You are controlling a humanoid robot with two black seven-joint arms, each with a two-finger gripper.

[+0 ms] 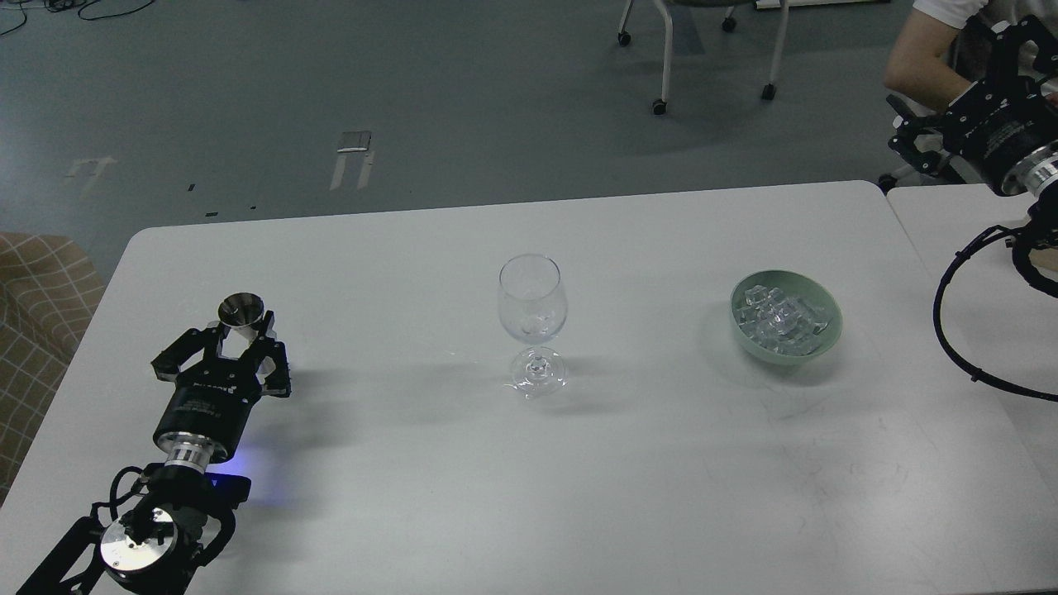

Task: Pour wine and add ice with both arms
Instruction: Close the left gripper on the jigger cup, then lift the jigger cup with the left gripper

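My left gripper [245, 340] at the table's left is shut on a small conical metal cup [241, 309], mouth up. I cannot make out the wine in it. A clear stemmed wine glass [533, 307] stands upright mid-table, well to the cup's right; I cannot tell if it holds liquid. A pale green bowl [830, 330] at the right holds a heap of clear ice cubes [780, 316]. My right gripper [906, 124] is raised at the far right edge, beyond the table and away from the bowl; its fingers are dark and indistinct.
The white table [529, 479] meets a second white table [975, 273] at the right. A black cable [942, 330] loops over that one. A person's arm [917, 58] is right behind my right gripper. A checked seat [33, 322] stands left of the table.
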